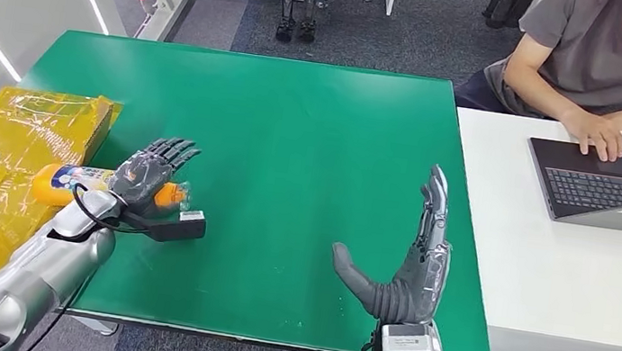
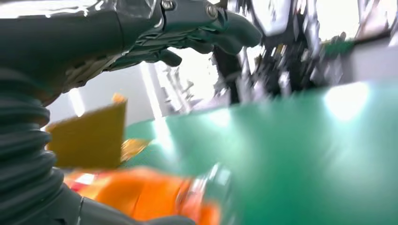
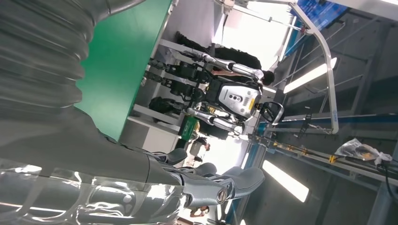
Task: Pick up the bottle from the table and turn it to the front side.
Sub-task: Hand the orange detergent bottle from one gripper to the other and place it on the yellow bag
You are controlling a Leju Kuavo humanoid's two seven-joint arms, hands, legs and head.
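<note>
While the left hand (image 1: 149,174) is hovering over the near left part of the green table (image 1: 294,137), its fingers are lying spread over the bottle (image 1: 79,182) rather than closed round it; whether they are touching it cannot be told. That bottle is lying on its side at the table's left edge, an orange and yellow body with a blue and white label, just beside the yellow wrapped box (image 1: 9,163). From the left wrist view the bottle (image 2: 141,194) is showing as an orange blur under the hand (image 2: 155,33), with the box (image 2: 89,138) behind it. Near the front edge the right hand (image 1: 409,266) is standing upright with fingers straight and thumb out, holding nothing. At the white desk (image 1: 566,282) beside the table a person (image 1: 604,60) is sitting with one hand resting on a laptop (image 1: 614,188).
</note>
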